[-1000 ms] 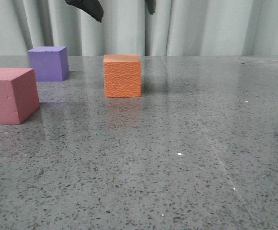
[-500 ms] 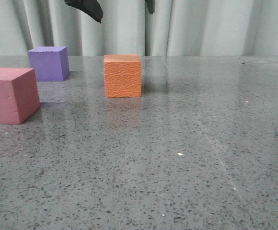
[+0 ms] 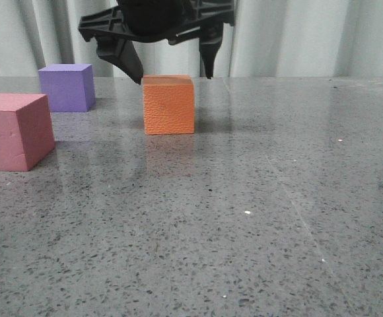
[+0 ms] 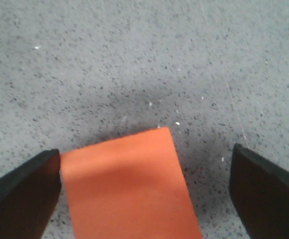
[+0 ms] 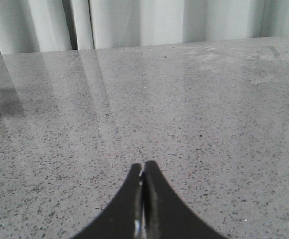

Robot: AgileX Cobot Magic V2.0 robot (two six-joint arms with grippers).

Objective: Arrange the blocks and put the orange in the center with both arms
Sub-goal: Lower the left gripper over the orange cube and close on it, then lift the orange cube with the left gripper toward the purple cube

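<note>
**A:** Start at the left edge of the front view; what stands there?

**B:** The pink-red cube point(image 3: 14, 131) sits nearest the camera, flat on the speckled grey table point(image 3: 257, 218); behind it and a little to the right stands the purple cube point(image 3: 66, 87), apart from it, close to the pale curtain point(image 3: 297, 36).

**A:** And further right?

**B:** The orange cube point(image 3: 169, 104) rests on the table, well apart from the other two; the left gripper point(image 3: 172, 71) hangs just above it, black, its two fingers spread wider than the cube, one tip at the cube's left edge, the other clear of its right side; it holds nothing.

**A:** Does the left wrist view agree?

**B:** Yes; the orange cube point(image 4: 129, 191) lies between the two dark fingers point(image 4: 22, 194); one finger sits right at the cube's edge, though I cannot tell whether it touches; the other stands clear, with bare table between it and the cube.

**A:** The right arm?

**B:** Only its wrist view shows it; the right gripper point(image 5: 142, 181) has its fingertips pressed together with nothing between them, over open table point(image 5: 209, 109); a sliver of orange shows at that picture's far edge.
</note>
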